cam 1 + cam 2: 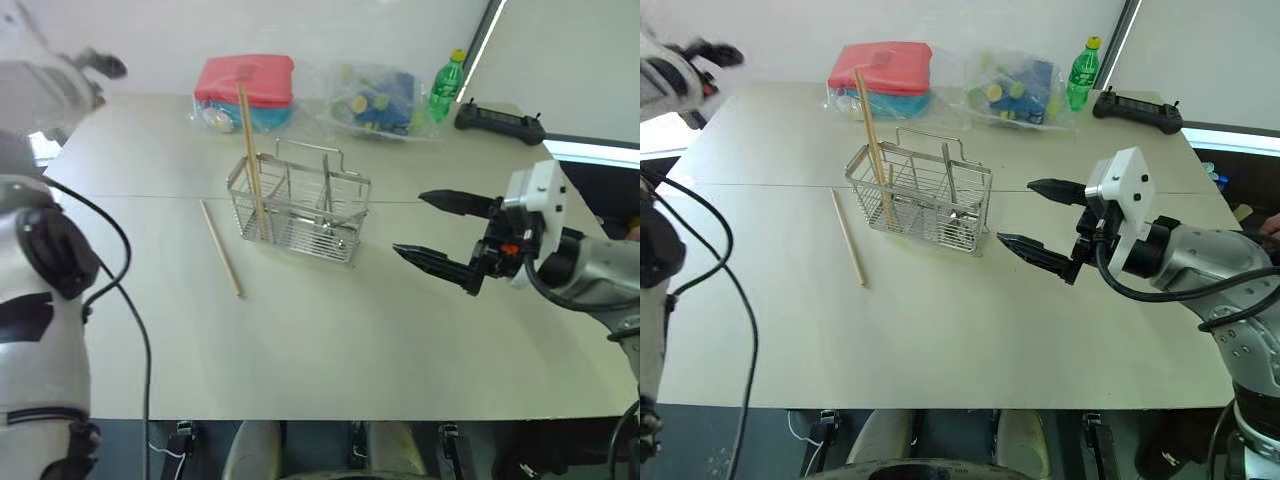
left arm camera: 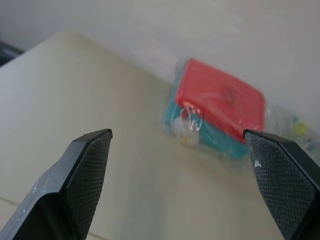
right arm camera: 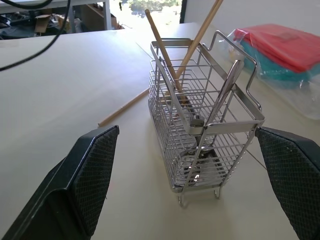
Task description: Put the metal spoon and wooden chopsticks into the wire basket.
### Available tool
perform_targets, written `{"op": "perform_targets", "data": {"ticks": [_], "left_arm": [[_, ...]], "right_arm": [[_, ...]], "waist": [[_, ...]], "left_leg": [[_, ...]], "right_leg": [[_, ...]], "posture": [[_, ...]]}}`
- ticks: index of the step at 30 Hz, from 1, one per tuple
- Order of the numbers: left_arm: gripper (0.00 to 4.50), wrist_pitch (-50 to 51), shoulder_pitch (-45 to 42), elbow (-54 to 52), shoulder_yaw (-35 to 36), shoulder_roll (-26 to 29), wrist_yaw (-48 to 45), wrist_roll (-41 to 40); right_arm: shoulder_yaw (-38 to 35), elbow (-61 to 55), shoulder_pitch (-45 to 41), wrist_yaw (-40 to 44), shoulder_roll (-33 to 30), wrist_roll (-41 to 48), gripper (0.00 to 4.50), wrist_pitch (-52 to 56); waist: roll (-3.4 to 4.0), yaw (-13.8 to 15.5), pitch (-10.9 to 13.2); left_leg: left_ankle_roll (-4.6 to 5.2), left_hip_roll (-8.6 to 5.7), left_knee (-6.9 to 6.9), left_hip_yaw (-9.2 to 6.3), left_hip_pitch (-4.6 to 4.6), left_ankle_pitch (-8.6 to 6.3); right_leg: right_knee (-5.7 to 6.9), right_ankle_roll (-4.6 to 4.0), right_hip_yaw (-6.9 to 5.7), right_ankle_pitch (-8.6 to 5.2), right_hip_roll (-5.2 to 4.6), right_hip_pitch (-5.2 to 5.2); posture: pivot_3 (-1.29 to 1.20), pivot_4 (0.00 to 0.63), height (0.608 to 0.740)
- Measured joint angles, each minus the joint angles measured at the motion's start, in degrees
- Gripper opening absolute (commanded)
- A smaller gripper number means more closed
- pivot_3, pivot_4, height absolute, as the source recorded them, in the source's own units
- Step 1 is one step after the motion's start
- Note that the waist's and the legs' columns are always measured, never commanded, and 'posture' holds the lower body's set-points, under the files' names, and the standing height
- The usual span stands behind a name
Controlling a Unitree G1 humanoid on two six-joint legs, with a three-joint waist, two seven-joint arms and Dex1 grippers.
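A: Looking at what is left, one chopstick (image 1: pixel 221 248) lies flat on the table (image 1: pixel 330 340), left of centre in the head view, just beside the basket (image 1: pixel 300 208) but apart from it.

B: Which way does it run?

A: Its long axis goes from upper left to lower right, roughly alongside the basket's left end. Another chopstick (image 1: pixel 250 150) already stands in the basket's left compartment, leaning, with its top above the rim. The right wrist view suggests two sticks in there, crossing.

B: And the spoon?

A: The spoon (image 3: pixel 220 102) sits handle-up in a compartment nearer the right claw.

B: Which arm is closer to the loose stick?

A: Hard call. The right claw (image 1: pixel 440 230) hangs at the centre right with its fingers spread wide and nothing between them, pointing at the basket, which stands between it and the stick. The left claw (image 2: pixel 180 185) is also spread and empty, aimed at the red and teal box (image 2: pixel 220 107) at the far edge, high in the upper left. I judge the left arm has the clearer path.

B: Anything hidden?

A: The spoon's bowl blurs into the mesh, and the left claw is blurred at the head view's edge.
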Motion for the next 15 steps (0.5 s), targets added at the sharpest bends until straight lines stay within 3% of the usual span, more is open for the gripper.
{"op": "perform_targets", "data": {"ticks": [9,15], "left_arm": [[4.41,8.2,10.5,-4.7,5.8,-11.8,18.5,0.1],[4.41,8.6,12.8,-7.6,9.1,-15.9,23.4,-0.3]], "right_arm": [[0.5,-1.2,-0.9,-1.0,0.0,2.4,4.5,1.7],[0.3,-1.4,-1.3,-1.8,0.0,3.9,4.5,2.9]], "waist": [[-0.01,0.0,0.0],[-0.02,0.0,0.0]], "left_leg": [[-0.02,0.0,0.02,0.0,0.02,0.01],[-0.07,0.0,0.03,0.0,0.03,0.04]], "right_leg": [[0.06,-0.21,0.0,0.15,-0.01,0.0],[0.07,-0.21,0.0,0.15,0.0,0.01]], "posture": [[0.0,0.15,0.685],[0.0,0.15,0.685]]}}
